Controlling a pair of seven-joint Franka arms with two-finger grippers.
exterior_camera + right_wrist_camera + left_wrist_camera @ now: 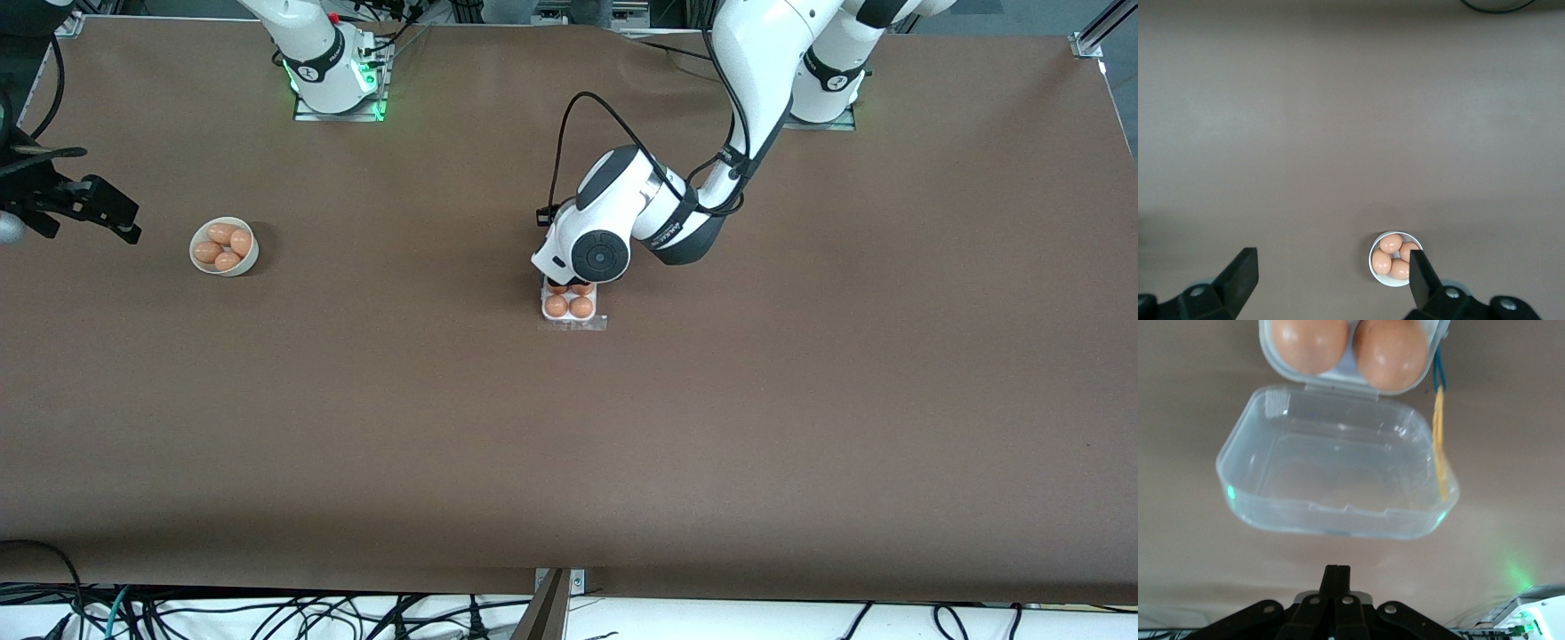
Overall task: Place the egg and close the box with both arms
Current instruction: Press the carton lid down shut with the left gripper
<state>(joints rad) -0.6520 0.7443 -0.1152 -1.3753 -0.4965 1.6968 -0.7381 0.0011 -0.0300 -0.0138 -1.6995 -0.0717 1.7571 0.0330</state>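
The box (545, 313) lies mid-table, its clear lid (573, 325) folded open flat on the side farther from the front camera. Two eggs (556, 307) show whole in its white tray, and two more peek out under the left hand. My left gripper (569, 281) hangs above the box, shut and holding nothing. In the left wrist view its closed fingertips (1337, 577) sit below the open lid (1338, 480), with two eggs (1310, 343) in the tray. My right gripper (80, 206) waits open and empty at the right arm's end of the table. No gripper holds an egg.
A round white bowl (252, 253) with several eggs stands beside the right gripper; the right wrist view shows that bowl (1378, 276) between the open fingers (1241, 273). A yellow and blue string (1439, 433) trails along the lid's edge. Cables run along the table's front edge.
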